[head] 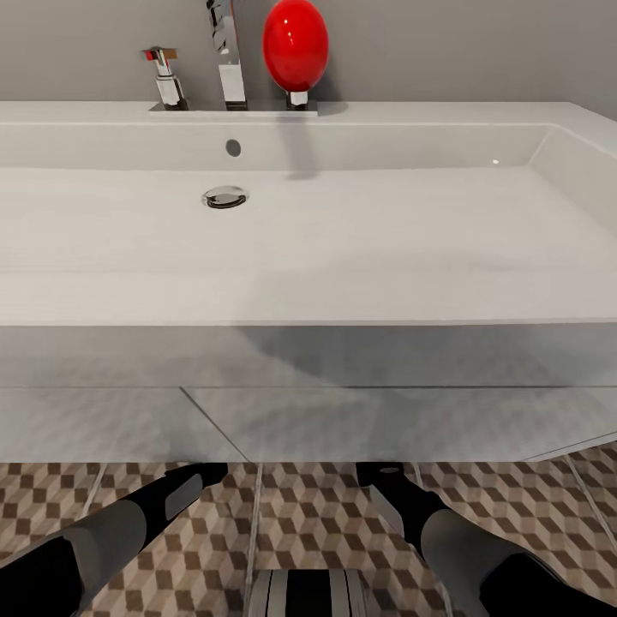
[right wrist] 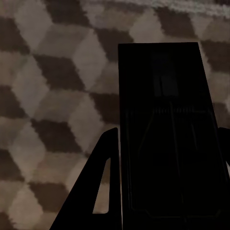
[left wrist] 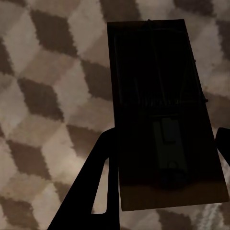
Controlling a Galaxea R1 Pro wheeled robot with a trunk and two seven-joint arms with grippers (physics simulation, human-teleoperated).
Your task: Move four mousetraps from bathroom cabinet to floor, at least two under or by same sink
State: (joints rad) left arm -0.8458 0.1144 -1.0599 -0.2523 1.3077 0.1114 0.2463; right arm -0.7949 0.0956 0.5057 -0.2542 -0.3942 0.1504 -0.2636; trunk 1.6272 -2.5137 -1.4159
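Head view: both arms reaching under the white bathroom sink [head: 308, 248], over the cube-patterned bathroom floor [head: 317, 523]. Left end effector [left wrist: 163, 143] clamped on a dark mousetrap [left wrist: 163, 110] above the tiles; right end effector [right wrist: 167, 148] likewise gripping another mousetrap [right wrist: 167, 129].

A mousetrap [left wrist: 163, 120] between each claw's fingers, above the bathroom floor [head: 326, 523].

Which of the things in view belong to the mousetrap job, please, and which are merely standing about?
Job:
- mousetrap in left claw
- mousetrap in right claw
- bathroom sink
- bathroom floor

Standing about:
- red egg-shaped ornament
- chrome tap
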